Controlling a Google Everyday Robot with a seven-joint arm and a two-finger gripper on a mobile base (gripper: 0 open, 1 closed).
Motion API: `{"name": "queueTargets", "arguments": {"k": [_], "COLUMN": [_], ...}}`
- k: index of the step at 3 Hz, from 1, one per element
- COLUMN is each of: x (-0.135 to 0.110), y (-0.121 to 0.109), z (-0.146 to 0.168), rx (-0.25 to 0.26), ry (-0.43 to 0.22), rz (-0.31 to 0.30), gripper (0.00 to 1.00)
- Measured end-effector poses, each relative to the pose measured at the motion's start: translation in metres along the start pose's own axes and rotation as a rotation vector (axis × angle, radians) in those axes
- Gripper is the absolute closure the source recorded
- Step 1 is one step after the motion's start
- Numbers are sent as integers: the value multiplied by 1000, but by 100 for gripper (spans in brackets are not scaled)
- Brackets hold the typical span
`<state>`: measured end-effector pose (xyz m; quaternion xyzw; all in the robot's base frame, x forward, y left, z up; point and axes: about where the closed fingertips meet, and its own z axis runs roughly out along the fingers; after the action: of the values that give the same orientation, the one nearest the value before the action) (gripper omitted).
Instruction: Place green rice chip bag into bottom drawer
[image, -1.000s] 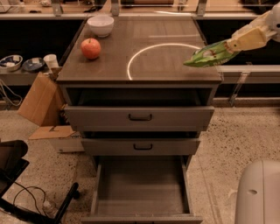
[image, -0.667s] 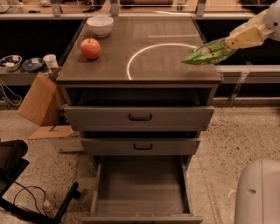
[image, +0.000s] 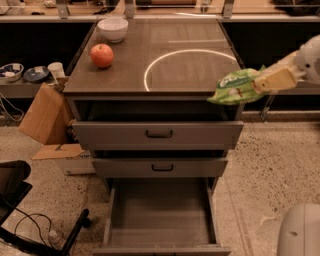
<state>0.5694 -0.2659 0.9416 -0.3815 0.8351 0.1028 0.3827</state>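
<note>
- The hand (image: 265, 82) reaches in from the right edge of the frame, its tan fingers closed on one end of the green rice chip bag (image: 234, 86).
- The bag is a crinkly light-green pouch with a dark round logo. It hangs in the air at the front right corner of the bench (image: 125, 75), tilted down to the left.
- The bottom drawer (image: 160, 212) stands pulled out at lower centre, a deep grey box with a flat, plain floor, well below the bag and to its left.
- Between bag and drawer sit two upper drawers (image: 200, 135), grey with black handles, both pulled out a little over the bottom drawer's back part.
- On the brown bench top a red apple (image: 102, 55) and a white bowl (image: 113, 29) stand at the upper left, well apart from the bag.
- A cardboard box (image: 45, 115) leans at the left, on the speckled floor (image: 270, 165).
</note>
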Motion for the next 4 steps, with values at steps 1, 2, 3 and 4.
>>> {"name": "queueTargets", "arguments": {"k": [1,2,3,4], "x": [23,33,43,71], "y": [33,55,71,106], "z": [-45,-95,-107,-45], "rx": [28,77,40,-157], "ry": [23,28,17,49], "rz": [14,-5,-22,-4], "gripper": [100,100,100,100]}}
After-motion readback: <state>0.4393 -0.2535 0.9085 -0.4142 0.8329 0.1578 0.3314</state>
